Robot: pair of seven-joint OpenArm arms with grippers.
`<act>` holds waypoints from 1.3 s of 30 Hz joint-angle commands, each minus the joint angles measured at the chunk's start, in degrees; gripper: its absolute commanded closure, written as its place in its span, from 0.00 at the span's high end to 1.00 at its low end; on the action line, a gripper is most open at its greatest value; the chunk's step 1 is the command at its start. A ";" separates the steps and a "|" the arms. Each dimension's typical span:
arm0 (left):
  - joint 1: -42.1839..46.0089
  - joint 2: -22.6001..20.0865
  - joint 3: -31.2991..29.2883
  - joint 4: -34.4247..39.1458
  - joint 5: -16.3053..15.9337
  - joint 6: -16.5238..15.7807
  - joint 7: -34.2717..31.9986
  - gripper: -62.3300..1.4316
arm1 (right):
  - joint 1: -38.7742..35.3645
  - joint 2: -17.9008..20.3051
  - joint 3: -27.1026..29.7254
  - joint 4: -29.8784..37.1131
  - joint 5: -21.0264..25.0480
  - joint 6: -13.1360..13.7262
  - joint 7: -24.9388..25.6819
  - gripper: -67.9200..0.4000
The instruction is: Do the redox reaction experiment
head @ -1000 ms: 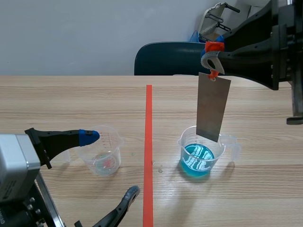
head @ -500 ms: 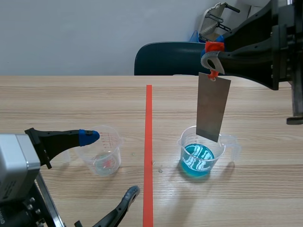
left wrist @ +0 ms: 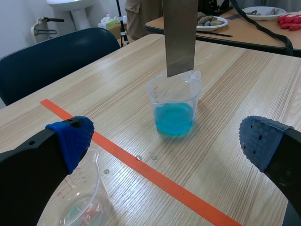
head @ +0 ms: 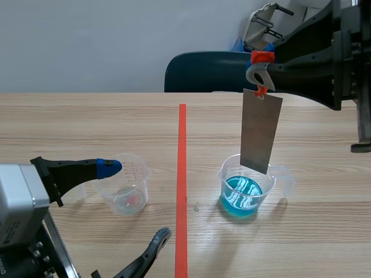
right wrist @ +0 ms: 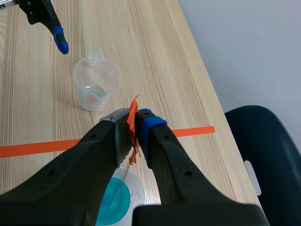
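The thin grey rectangular metal plate (head: 261,132) is hanging upright over the clear plastic beaker of blue liquid (head: 248,185), its lower edge sitting at about the beaker's rim, above the liquid. The right gripper (head: 261,68) is pinching the orange-red tape tag (right wrist: 133,110) at the plate's top between closed fingers. Across the orange-red tape line (head: 182,185) on the wooden table (head: 87,121), the left gripper (left wrist: 164,141) is hovering with fingers spread wide, one blue pad (head: 109,167) just beside a second clear plastic beaker (head: 124,188) holding reddish residue.
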 commanded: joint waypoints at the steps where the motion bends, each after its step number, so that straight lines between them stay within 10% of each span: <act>1: 0.15 0.15 -0.04 0.90 -0.59 -0.04 -0.79 1.00 | 0.39 0.00 0.61 0.90 0.42 -0.20 1.27 0.01; 10: 0.15 0.15 -0.04 0.90 -0.59 -0.04 -0.76 1.00 | 0.37 -0.74 0.61 0.63 -0.15 -0.17 1.92 0.01; 39: 0.15 0.15 -0.04 0.90 -0.59 -0.04 0.59 1.00 | -1.86 -13.20 -0.13 -15.67 -21.70 2.16 17.53 0.01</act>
